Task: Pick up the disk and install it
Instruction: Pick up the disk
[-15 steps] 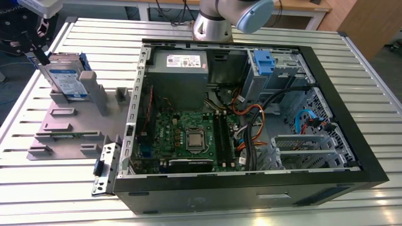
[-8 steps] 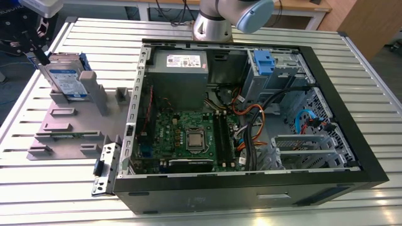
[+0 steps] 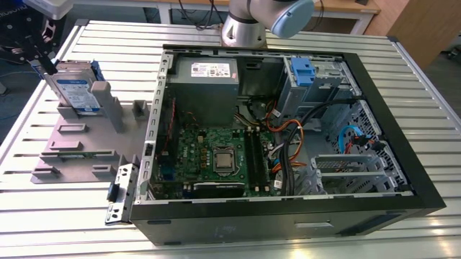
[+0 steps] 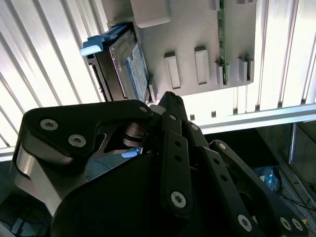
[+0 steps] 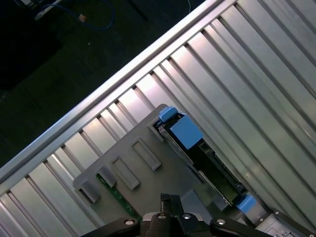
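While the disk (image 3: 76, 93) sits in its grey holder (image 3: 79, 141), the claw (image 3: 49, 67) hangs clenched.

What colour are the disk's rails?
Bright blue rails; the disk shows best in the first wrist view.

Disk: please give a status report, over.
Claw at upper edge of disk, contact unclear. Disk upright in grey holder, outside open case. Nothing seen in the way.
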Motion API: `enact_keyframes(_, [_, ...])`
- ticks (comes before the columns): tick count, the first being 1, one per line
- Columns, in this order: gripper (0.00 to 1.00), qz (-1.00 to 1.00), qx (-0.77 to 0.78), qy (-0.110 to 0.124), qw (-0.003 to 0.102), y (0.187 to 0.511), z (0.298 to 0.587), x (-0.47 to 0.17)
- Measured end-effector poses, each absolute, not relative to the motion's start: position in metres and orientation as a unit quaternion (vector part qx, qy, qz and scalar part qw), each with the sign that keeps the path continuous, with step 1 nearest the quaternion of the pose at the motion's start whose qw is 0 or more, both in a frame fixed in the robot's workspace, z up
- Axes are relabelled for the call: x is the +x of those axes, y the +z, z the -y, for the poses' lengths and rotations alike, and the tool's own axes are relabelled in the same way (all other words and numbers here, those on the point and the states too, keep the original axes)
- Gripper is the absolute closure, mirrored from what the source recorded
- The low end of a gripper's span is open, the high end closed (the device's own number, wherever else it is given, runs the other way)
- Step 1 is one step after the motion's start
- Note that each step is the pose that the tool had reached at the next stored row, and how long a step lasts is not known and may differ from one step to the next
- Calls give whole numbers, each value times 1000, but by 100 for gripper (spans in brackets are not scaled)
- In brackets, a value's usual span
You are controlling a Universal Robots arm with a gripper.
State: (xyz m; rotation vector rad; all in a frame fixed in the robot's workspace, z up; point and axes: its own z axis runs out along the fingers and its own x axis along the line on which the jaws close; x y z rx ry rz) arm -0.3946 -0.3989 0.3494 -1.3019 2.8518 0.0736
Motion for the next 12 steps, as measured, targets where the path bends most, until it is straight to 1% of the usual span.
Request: enact_keyframes(12, [90, -900, -435, 24, 2, 349, 399, -395])
